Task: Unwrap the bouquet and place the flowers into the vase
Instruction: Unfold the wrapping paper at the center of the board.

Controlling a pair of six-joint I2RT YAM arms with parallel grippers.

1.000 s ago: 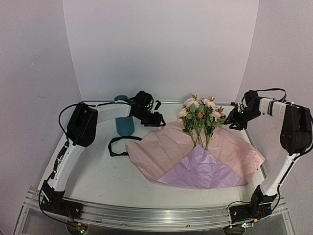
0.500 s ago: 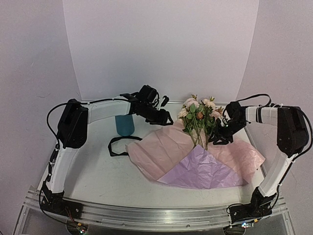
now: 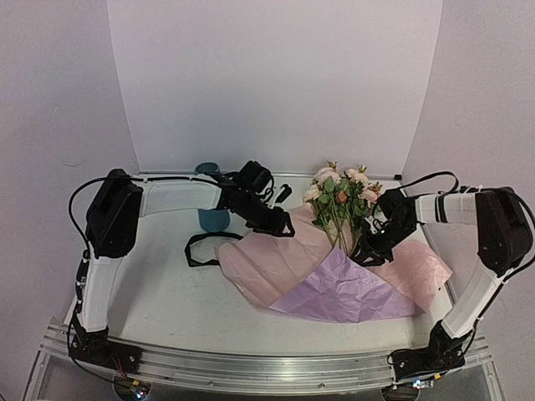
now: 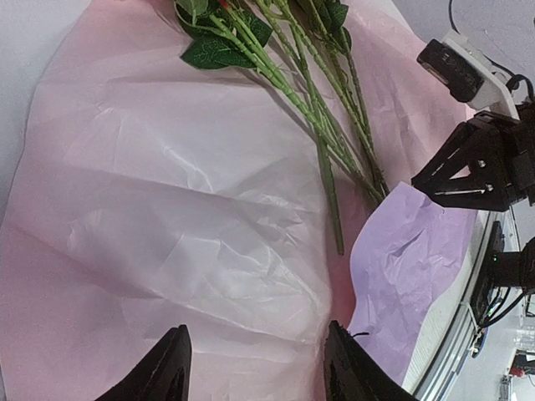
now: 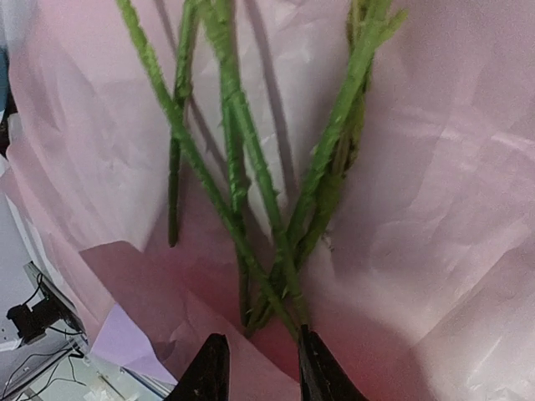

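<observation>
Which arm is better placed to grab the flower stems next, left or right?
Right, probably. The right gripper sits at the lower ends of the flower stems, jaws apart. The left gripper is over bare pink paper, with the stems farther ahead.

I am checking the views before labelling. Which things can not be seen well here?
- Vase: top view, left arm covers its middle.
- Flowers: both wrist views, blooms cut off by the top edge.
- Right gripper: wrist view, only fingertips show; contact with the flowers unclear.
</observation>
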